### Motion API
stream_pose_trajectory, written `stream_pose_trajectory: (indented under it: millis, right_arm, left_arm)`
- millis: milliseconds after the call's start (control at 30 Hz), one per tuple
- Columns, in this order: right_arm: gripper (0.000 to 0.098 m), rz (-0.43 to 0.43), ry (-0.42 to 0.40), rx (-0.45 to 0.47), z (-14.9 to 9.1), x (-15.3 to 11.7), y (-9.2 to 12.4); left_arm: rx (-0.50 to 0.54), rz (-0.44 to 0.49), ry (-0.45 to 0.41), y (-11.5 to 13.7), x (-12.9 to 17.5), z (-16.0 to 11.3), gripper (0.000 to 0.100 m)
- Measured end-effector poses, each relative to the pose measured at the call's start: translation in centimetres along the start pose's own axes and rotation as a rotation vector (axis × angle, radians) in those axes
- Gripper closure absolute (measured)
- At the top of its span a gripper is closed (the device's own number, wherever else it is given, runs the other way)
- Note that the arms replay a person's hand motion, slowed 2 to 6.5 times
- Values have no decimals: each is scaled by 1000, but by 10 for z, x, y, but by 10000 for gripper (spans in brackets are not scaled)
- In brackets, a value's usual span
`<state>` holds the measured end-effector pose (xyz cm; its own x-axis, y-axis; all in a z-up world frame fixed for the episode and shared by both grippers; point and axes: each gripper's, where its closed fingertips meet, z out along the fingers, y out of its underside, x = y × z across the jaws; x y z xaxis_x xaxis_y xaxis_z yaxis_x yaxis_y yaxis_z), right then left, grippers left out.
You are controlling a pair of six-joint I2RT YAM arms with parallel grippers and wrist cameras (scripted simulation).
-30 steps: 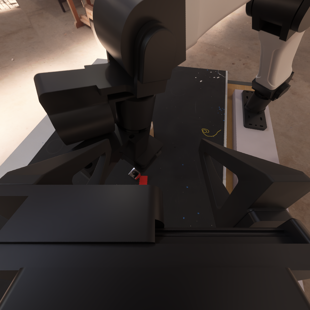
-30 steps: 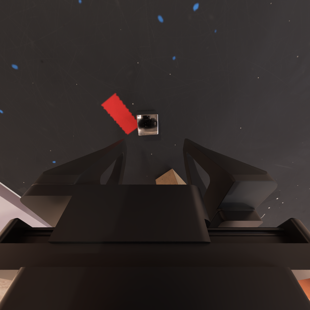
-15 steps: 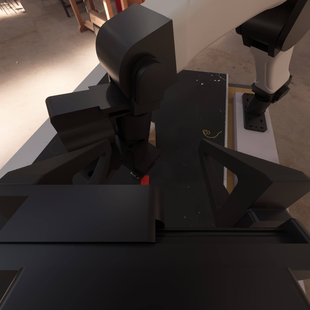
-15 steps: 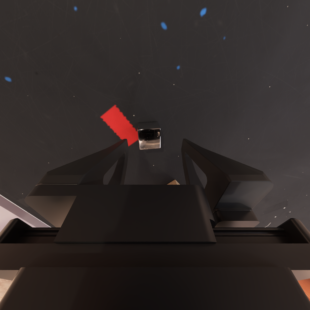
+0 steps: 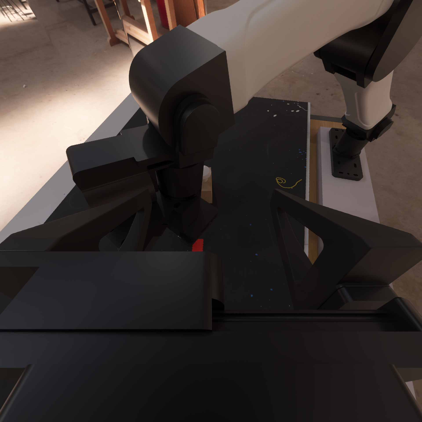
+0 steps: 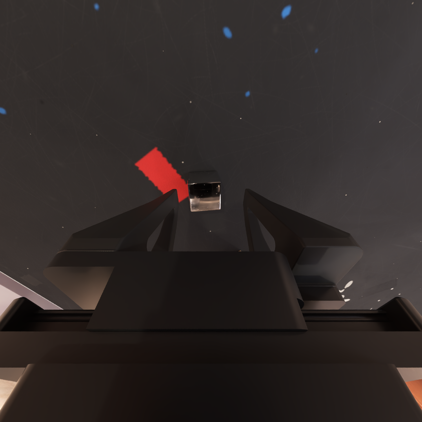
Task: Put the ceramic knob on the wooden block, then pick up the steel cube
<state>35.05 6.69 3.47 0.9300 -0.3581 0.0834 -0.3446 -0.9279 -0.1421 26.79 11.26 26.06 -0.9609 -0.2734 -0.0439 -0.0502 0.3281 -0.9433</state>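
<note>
In the right wrist view the shiny steel cube (image 6: 204,194) sits on the black mat, next to a red patch (image 6: 159,169). My right gripper (image 6: 210,191) is open and points down at the cube, a fingertip on each side with gaps on both. In the left wrist view the right gripper (image 5: 187,228) hides the cube; only the red patch (image 5: 198,245) shows beside it. Behind the right wrist, a sliver of the white ceramic knob (image 5: 206,173) sits on the wooden block (image 5: 206,194). My left gripper (image 5: 212,194) is open, empty and held back.
The black mat (image 5: 262,141) is speckled with blue and white paint and bears a yellow scribble (image 5: 285,182). The table's white edge (image 5: 68,182) runs along the left. The right arm's base plate (image 5: 346,157) stands at the far right. Wooden furniture stands on the floor behind.
My right gripper has come down toward the steel cube, which now lies between its fingertips. The wooden block has slipped out of the right wrist view. The right arm now hides the cube from the left wrist view.
</note>
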Motion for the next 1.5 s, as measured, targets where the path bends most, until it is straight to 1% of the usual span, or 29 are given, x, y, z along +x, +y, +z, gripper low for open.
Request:
stream_pose_trajectory:
  millis: [133,433,833,1100,1500]
  right_arm:
    - [520,-3,-8,-7,3,-1,0]
    - [626,-11,-28,-17,8,-4,0]
    - [632,-12,-33,-27,13,-5,2]
    - [724,-21,-35,-38,18,-6,4]
    - [722,-19,-31,-43,17,-5,4]
  left_arm:
    - [0,0,0,0,0,0,114]
    - [1,0,1,0,0,0,114]
    - [1,0,1,0,0,0,115]
    - [1,0,1,0,0,0,114]
    - [1,0,1,0,0,0,112]
